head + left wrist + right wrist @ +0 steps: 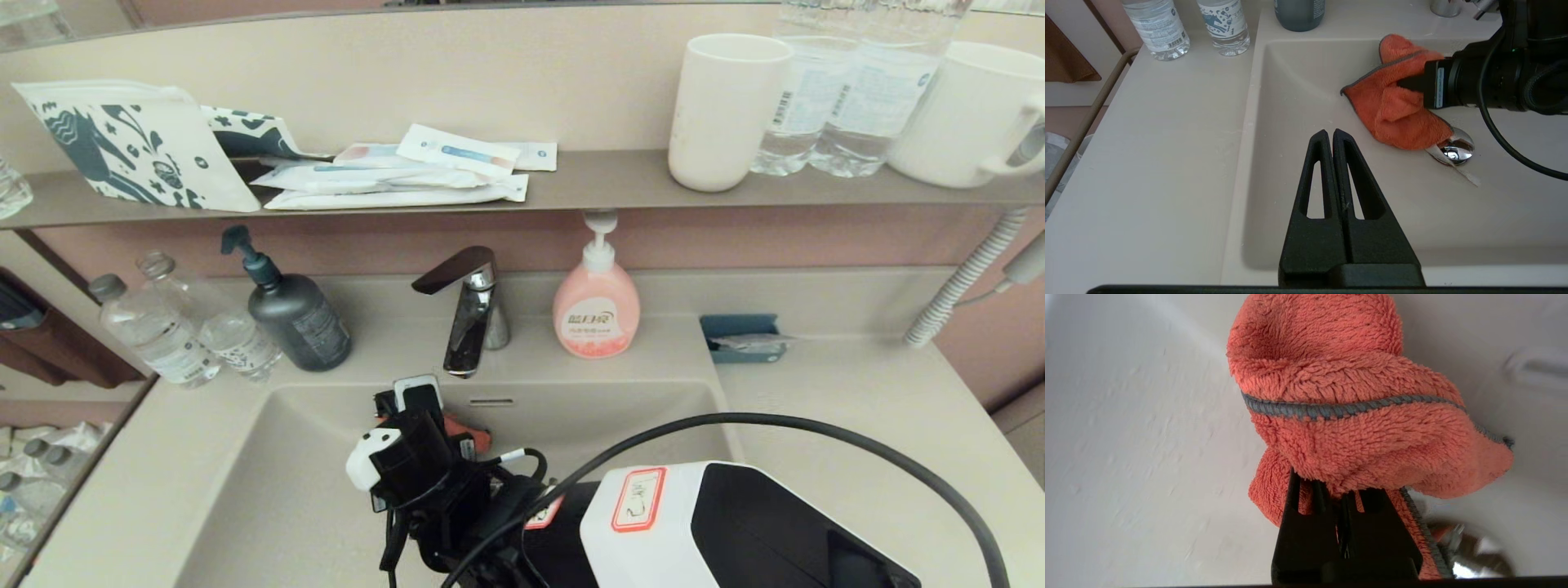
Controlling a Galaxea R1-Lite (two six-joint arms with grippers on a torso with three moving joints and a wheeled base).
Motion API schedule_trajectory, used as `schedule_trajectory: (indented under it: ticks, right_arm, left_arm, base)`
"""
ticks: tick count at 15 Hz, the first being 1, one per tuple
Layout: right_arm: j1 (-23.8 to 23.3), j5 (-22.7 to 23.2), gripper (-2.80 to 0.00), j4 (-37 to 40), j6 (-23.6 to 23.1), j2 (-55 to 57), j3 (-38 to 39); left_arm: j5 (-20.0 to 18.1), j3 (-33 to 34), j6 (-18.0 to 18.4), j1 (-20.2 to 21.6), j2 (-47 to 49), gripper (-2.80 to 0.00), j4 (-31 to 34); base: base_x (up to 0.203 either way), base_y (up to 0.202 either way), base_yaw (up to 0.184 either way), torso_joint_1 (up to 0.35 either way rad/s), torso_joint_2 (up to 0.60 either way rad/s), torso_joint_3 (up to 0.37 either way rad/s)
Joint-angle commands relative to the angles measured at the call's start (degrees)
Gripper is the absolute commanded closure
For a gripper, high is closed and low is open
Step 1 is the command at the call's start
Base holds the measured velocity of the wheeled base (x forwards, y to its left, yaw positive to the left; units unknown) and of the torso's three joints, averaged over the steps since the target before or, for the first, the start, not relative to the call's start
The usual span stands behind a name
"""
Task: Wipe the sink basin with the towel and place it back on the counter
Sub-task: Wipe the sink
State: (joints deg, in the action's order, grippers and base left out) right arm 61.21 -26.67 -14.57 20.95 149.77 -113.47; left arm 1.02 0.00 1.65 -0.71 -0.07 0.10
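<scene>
Head view: beige counter (pixel 857 425) surrounds sink basin (pixel 269 490).

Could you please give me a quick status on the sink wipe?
Right end effector shut on towel, down in sink basin. Left end effector shut, empty, above basin's near edge. Towel partly over drain plug.

The fuzzy orange-coral microfibre towel (pixel 1355 428), deep-piled with a flat grey stitched edging, is pinched in the matt black plastic fingers of the right gripper (pixel 1342 498). The smooth, matt beige sink basin (pixel 1298 122) and beige counter (pixel 1167 155) look like one solid surface. The round drain plug (pixel 1455 149) and tap (pixel 473 318) are mirror-bright chrome.
</scene>
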Motion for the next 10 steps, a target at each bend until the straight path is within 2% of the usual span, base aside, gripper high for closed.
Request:
schedule_trajectory:
  ticks: [1, 6, 10]
  right_arm:
    - [-0.8, -0.6, 0.0, -2.0, -1.4, 0.5, 0.0]
    - [-3.2, -1.2, 0.0, -2.1, -2.5, 1.0, 0.0]
    - [-4.7, -3.6, 0.0, -2.0, -2.5, 0.3, 0.2]
  left_arm:
    - [0.0, 0.0, 0.0, 0.0, 0.1, 0.0, 0.0]
    - [0.0, 0.0, 0.0, 0.0, 0.1, 0.0, 0.0]
    - [0.0, 0.0, 0.0, 0.0, 0.1, 0.0, 0.0]
  base:
    - [0.0, 0.0, 0.0, 0.0, 0.0, 0.0]
    - [0.0, 0.0, 0.0, 0.0, 0.0, 0.0]
    - [0.0, 0.0, 0.0, 0.0, 0.0, 0.0]
